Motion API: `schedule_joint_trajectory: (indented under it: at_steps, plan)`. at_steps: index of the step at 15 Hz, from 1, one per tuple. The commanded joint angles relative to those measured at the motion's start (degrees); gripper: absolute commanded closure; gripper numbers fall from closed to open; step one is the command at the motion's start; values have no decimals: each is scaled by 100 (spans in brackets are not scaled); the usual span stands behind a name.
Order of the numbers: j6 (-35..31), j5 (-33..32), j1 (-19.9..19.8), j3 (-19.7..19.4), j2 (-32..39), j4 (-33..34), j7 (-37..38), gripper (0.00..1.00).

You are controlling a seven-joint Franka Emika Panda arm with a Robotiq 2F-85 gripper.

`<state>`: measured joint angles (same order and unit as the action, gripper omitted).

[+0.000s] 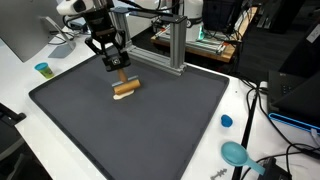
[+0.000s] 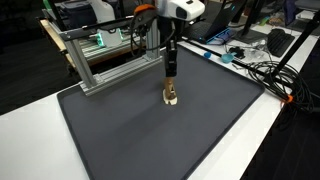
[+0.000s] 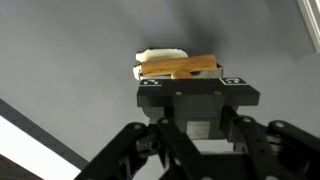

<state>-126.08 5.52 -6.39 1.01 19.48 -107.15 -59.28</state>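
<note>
A small wooden roller with a handle sits low over a flat piece of white dough on the dark grey mat (image 1: 150,135) (image 2: 150,145), near its far middle. My gripper (image 1: 118,69) (image 2: 171,78) points straight down onto it, the jaws shut on its top. In the wrist view the roller (image 3: 178,66) shows just past the gripper (image 3: 190,80); the black gripper body hides the fingertips. Whether the roller touches the dough or hangs just above it, I cannot tell.
An aluminium frame (image 1: 165,45) (image 2: 100,60) stands at the mat's far edge, close behind the arm. A small blue cup (image 1: 42,69), a blue cap (image 1: 226,121) and a teal scoop-like object (image 1: 236,153) lie on the white table. Cables (image 2: 265,70) trail at one side.
</note>
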Motion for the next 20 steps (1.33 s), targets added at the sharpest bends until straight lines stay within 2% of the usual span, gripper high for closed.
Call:
schedule_joint_trajectory:
  at_steps: [1,7,9,20]
  plan:
    - [-92,127,-134,74,43,70,-185,79]
    - [-298,247,-348,37,-92,37,-362,79]
    - [-518,171,-320,41,-122,-99,-319,79]
    - [-689,58,-180,142,-56,-406,-441,79]
